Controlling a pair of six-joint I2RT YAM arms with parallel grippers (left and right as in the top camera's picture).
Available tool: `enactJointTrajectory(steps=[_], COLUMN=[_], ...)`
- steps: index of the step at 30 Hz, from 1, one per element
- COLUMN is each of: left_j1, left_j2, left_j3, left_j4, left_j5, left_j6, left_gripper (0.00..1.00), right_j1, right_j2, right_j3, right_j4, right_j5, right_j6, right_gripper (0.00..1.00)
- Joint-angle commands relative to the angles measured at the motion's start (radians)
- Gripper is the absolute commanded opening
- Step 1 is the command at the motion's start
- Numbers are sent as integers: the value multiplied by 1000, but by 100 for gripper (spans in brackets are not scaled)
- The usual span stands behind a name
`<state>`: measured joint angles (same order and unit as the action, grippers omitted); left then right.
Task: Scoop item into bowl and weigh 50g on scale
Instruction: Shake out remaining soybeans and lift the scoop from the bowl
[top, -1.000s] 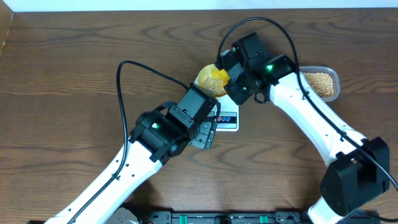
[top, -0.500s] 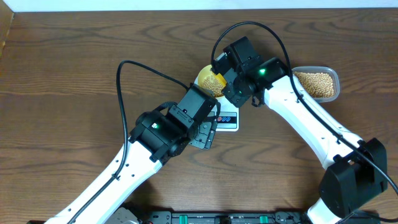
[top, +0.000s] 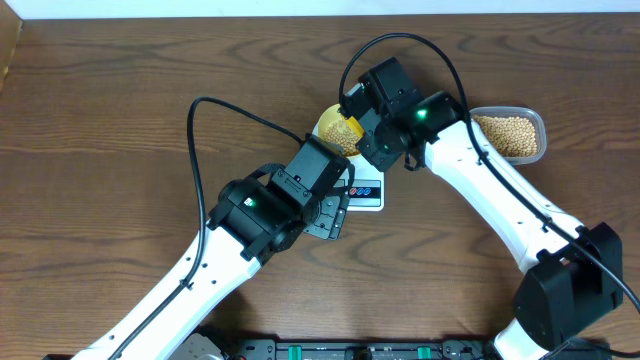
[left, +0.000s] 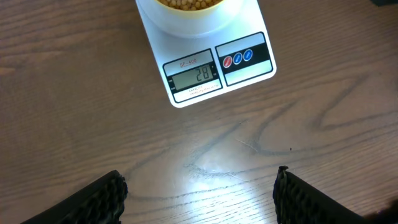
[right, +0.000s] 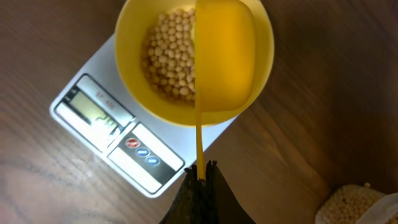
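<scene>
The right hand (right: 200, 179) clenches the thin handle of a yellow scoop (right: 225, 56) that hides half the bowl (right: 132, 37) of beans (right: 166, 59) on the scale (right: 143, 152), while the left hand (left: 199, 196), released and cut off at the frame edge, hangs over the tabletop (left: 74, 93).

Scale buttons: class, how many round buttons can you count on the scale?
3, in a row beside the display on the scale: one red button nearest the display, then two blue buttons. None seems hidden.
</scene>
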<state>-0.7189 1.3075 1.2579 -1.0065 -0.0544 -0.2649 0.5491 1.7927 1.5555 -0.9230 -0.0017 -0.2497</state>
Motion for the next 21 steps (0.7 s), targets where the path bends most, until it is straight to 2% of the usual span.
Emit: enactJointTrajectory(steps=[1,10,21], left_j1=[2,2,2], left_j2=[3,3,3], left_j3=[19,19,19], left_j4=[-2,-2,-2], left_j5=[1,1,1], left_j6=[8,8,8], left_gripper=[78,78,78], right_j1=[8,-13,-203], right_j2=[-5,-5,-5], right_j3=[53,104,251], right_j4=[-10,-34,-121], right_j5=[-51,-69,-156], right_j6=[11,66,150], right_gripper=[1,1,1])
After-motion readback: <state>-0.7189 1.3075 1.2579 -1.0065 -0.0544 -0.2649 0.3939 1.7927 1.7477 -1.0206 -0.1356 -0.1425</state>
